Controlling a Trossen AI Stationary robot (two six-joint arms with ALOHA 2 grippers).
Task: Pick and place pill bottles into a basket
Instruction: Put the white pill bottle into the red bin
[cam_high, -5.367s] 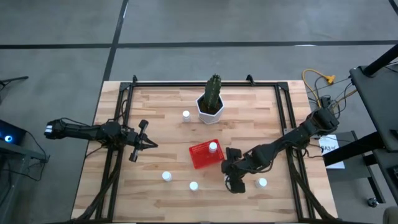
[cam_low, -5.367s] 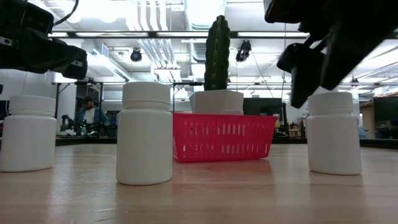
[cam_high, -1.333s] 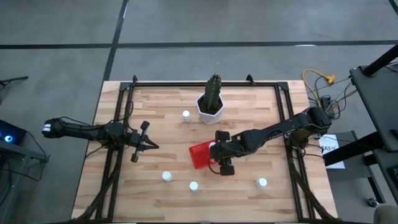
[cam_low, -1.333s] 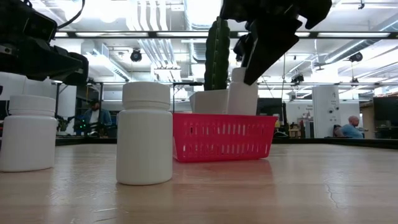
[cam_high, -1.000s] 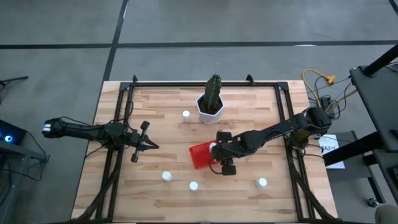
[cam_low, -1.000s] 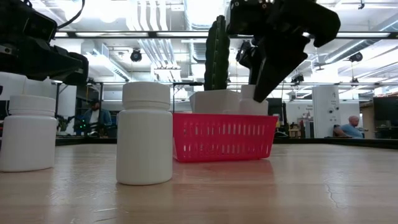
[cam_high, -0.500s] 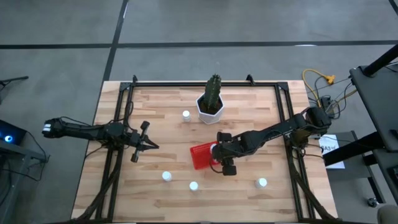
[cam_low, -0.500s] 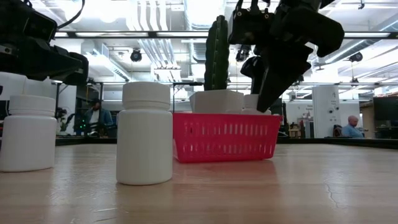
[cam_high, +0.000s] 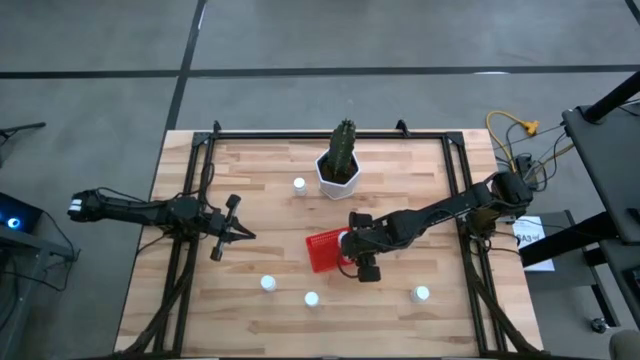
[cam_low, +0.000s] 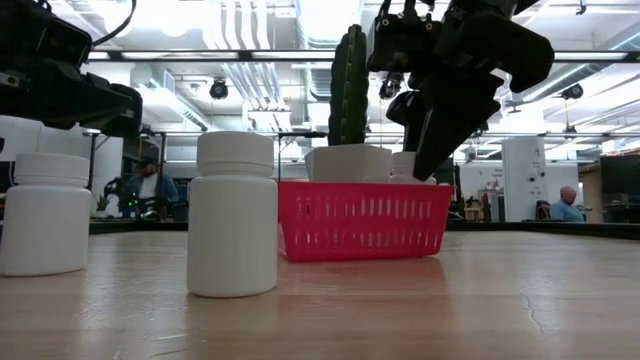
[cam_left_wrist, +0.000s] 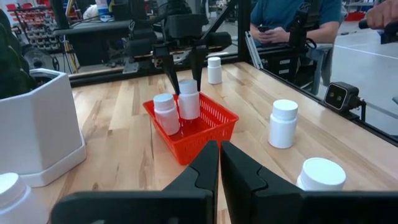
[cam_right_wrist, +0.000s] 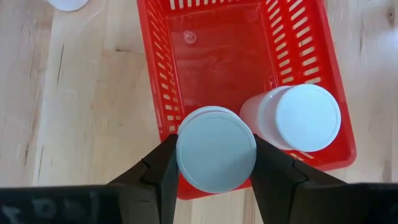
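Note:
The red basket (cam_high: 322, 250) stands mid-table, near the white pot with the cactus (cam_high: 339, 170). My right gripper (cam_high: 346, 243) hangs over the basket, shut on a white pill bottle (cam_right_wrist: 216, 149) that is lowered inside it. A second bottle (cam_right_wrist: 300, 118) stands in the basket beside it. Loose bottles stand on the table: one at the far side (cam_high: 299, 184), two near the front (cam_high: 267, 283) (cam_high: 311, 298) and one at the front right (cam_high: 421, 294). My left gripper (cam_high: 240, 233) is shut and empty, to the left of the basket. My right gripper pinches the bottle between its two fingers (cam_right_wrist: 163, 167), on opposite sides just below the cap (cam_left_wrist: 188, 87). The fingers come from above, pointing down. The bottle is upright with its lower half inside the basket (cam_left_wrist: 193, 127); whether it rests on the basket's floor I cannot tell.
The cactus pot stands just beyond the basket's far side. Black frame rails (cam_high: 190, 200) run along the table's left, right and far edges. People sit in the room beyond the table (cam_left_wrist: 292, 18). Bare wood lies between the basket and the front bottles.
My right gripper has shut on the bottle and moved over the basket. The bottle has gone from the table beside the basket to down inside it, upright, beside the second bottle.

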